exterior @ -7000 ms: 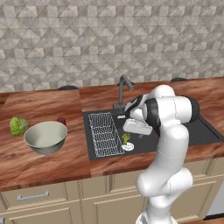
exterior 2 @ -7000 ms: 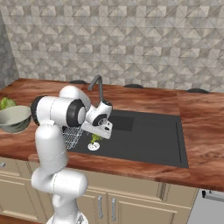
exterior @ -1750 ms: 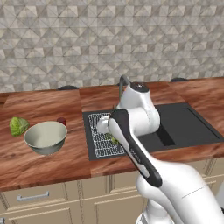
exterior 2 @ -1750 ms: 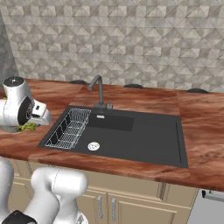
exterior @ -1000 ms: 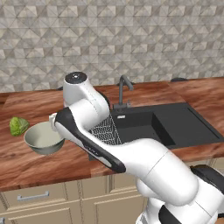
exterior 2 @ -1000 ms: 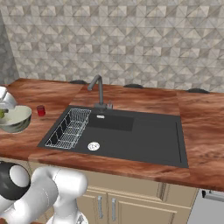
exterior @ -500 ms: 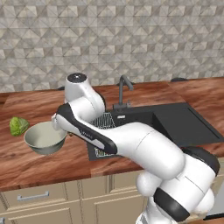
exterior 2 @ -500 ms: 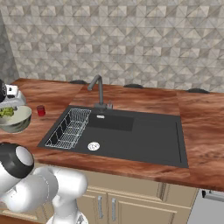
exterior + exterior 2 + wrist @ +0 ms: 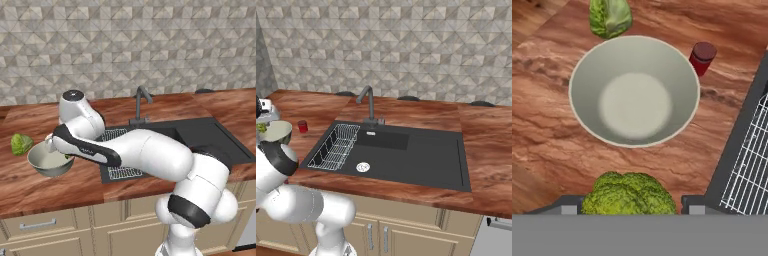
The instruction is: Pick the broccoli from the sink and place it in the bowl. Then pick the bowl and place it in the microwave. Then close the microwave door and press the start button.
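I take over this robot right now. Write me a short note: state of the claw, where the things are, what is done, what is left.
Claw: closed on the broccoli, held above the counter just short of the bowl.
Bowl: empty, on the counter left of the sink, between a leafy green ball and a small red cup.
Done: broccoli picked out of the sink.
Left: drop the broccoli in the bowl, put the bowl in the microwave, close its door, press start.
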Controlling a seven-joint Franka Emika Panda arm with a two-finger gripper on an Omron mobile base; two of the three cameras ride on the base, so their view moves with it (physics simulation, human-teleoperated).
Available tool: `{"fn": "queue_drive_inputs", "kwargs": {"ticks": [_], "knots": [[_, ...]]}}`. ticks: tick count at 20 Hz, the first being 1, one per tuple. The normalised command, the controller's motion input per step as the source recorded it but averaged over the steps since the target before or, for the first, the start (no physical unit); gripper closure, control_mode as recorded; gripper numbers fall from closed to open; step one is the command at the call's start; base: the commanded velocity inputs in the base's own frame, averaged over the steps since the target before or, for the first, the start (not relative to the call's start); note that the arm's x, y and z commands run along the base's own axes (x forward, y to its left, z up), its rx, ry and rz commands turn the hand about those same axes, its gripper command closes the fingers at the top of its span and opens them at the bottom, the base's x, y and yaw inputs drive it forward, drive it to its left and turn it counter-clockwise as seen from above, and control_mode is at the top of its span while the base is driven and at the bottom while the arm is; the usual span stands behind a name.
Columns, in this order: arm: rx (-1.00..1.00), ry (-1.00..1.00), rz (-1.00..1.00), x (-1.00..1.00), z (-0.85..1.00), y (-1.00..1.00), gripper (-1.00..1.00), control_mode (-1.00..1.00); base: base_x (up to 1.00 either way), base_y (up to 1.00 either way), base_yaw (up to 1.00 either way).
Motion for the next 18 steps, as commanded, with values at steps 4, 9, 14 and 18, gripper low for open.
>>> {"fn": "queue_drive_inputs", "kwargs": {"ticks": [4, 9, 14, 18], "knots": [[-0.06, 0.07, 0.04, 0.3, -0.33, 0.5, 1.0, -1.0, 0.0, 0.0, 0.0], [-0.08, 0.05, 0.01, 0.38, -0.5, 0.3, 1.0, -1.0, 0.0, 0.0, 0.0], [-0.08, 0.0, 0.0, 0.32, -0.44, 0.32, 1.0, -1.0, 0.0, 0.0, 0.0], [-0.05, 0.0, 0.0, 0.25, -0.23, 0.27, 1.0, -1.0, 0.0, 0.0, 0.0]]}}
